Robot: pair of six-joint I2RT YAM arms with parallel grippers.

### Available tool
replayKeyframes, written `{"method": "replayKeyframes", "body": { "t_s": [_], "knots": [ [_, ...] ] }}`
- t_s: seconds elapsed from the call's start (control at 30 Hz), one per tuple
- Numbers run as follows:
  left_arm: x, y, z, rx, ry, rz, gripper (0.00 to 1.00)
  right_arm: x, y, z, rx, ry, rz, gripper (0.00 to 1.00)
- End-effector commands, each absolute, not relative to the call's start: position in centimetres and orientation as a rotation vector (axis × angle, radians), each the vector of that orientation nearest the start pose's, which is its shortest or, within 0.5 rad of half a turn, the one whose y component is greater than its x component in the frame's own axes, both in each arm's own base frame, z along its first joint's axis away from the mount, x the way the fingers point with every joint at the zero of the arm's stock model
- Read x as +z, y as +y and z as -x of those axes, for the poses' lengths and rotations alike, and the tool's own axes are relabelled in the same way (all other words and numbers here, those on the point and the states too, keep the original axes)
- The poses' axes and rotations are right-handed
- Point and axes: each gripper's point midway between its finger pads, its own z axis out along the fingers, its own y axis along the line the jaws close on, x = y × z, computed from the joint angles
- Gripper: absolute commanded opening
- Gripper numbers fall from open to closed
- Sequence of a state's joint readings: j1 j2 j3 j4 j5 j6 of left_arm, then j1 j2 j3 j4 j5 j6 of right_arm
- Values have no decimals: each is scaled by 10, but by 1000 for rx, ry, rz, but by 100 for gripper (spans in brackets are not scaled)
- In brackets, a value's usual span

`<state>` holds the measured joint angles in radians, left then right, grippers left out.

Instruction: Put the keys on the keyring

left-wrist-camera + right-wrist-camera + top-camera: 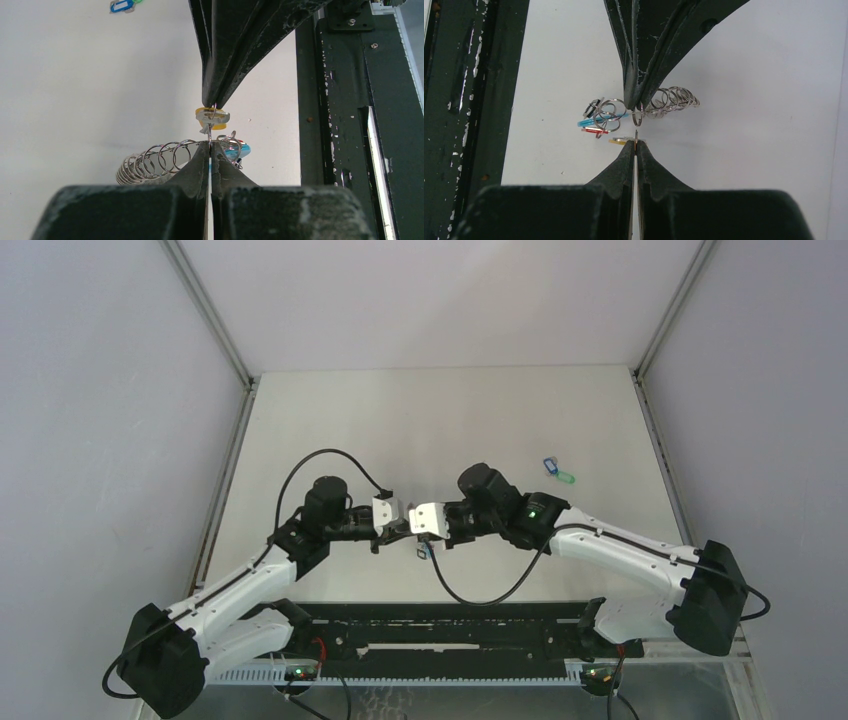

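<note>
There's the left claw pinched on the keyring, coil trailing beside its tips. The right claw meets it nose-to-nose, clamped on the yellow key, by its loop I think. Slight misalignment and the wire springs free. The blue and green keys lie well beyond.

Keyring was seen as a stretched coil of silvery wire loops, gripped at one loop by the closed left pincer. Cyan piece and red tag were bunched at one end of it. Yellow-orange key was clamped by its small ring in the closed right pincer, just beside the keyring; contact couldn't be told. Blue key and green key were seen lying together on the worktop, well apart from the rest.
</note>
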<state>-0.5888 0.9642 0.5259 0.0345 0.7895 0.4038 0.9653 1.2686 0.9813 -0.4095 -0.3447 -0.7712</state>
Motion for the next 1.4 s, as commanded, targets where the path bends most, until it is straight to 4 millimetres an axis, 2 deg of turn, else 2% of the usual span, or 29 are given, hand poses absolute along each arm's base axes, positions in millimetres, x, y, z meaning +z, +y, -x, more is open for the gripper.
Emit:
{"method": "replayKeyframes", "body": {
  "t_s": [0.0, 0.7, 1.03, 1.37],
  "knots": [
    [201, -266, -185, -881, 1278, -1358, 0, 198, 334, -189, 479, 1243, 1793, 0],
    [202, -266, -186, -875, 1272, -1352, 0, 197, 335, -184, 504, 1252, 1811, 0],
    [201, -265, -187, -866, 1276, -1349, 0, 196, 328, -183, 497, 1301, 1798, 0],
    [203, -265, -186, -870, 1267, -1351, 0, 196, 331, -189, 502, 1322, 1766, 0]
  ]
}}
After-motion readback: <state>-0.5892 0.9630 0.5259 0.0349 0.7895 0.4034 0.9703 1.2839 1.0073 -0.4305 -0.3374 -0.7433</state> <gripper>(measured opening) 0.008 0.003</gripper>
